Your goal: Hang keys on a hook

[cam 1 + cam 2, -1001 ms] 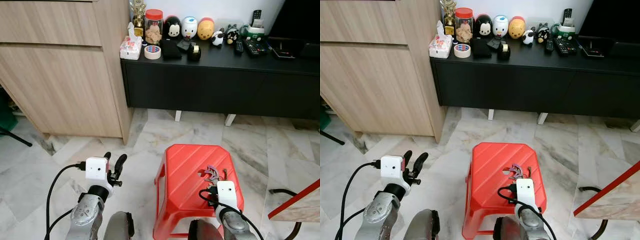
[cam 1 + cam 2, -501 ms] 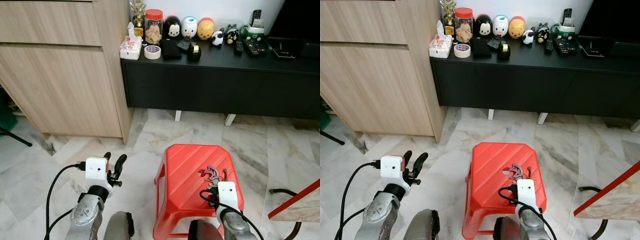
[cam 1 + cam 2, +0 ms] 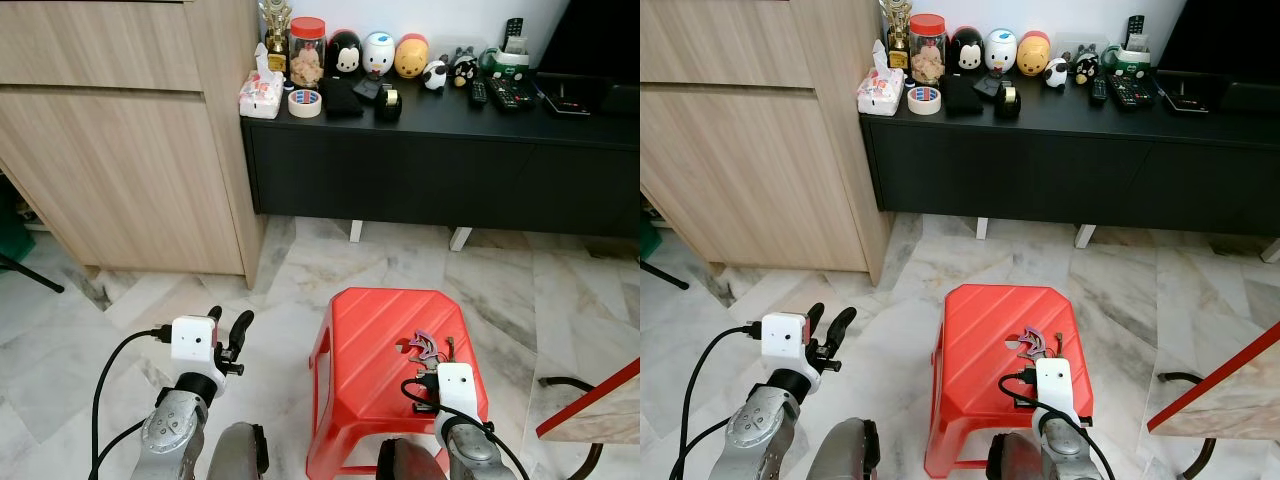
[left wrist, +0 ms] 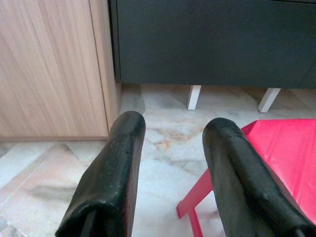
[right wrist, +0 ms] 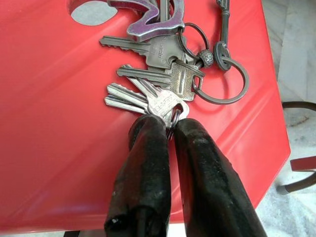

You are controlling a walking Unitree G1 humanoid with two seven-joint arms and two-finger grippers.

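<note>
Barely moved since earlier frame: right pincer (image 5: 170, 129) pinched on silver key bunch (image 5: 170, 81) on red plastic stool (image 3: 370, 345); keys fan straight ahead; left pincer (image 4: 170, 163) open, idle.

Silver keys (image 5: 158, 79) with a purple tag (image 5: 148, 17) on a red stool (image 3: 375, 350), white-grey marbled floor (image 3: 90, 350).

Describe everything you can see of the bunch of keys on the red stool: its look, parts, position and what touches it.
The bunch of keys lies flat on the red stool, near the hole in its seat. It looks like metal: several silver keys fanned out, a purplish opener-shaped piece, one thin dark key, and linked dark rings. The right gripper has its black fingers pressed together on a small ring at the end of the nearest keys. The bunch still rests on the seat, not lifted.
</note>
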